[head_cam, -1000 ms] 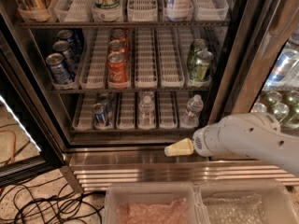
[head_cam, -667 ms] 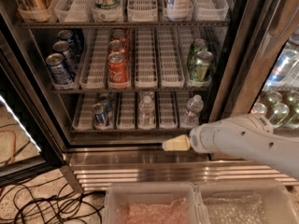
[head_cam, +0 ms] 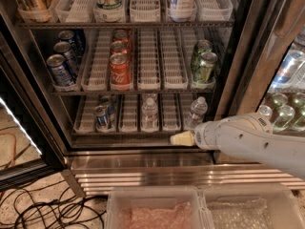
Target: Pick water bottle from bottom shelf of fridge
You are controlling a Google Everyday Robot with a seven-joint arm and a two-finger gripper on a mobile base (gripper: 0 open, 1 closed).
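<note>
Upright water bottle (head_cam: pixel 196 112), bottom shelf (head_cam: pixel 127 117), claw (head_cam: pixel 180 138) below

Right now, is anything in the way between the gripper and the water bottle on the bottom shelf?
Nothing visible does. The gripper hangs just outside the bottom shelf, low between the middle bottle and the right bottle. Both stand at their lanes' fronts with nothing before them; the blue cans sit farther left.
</note>
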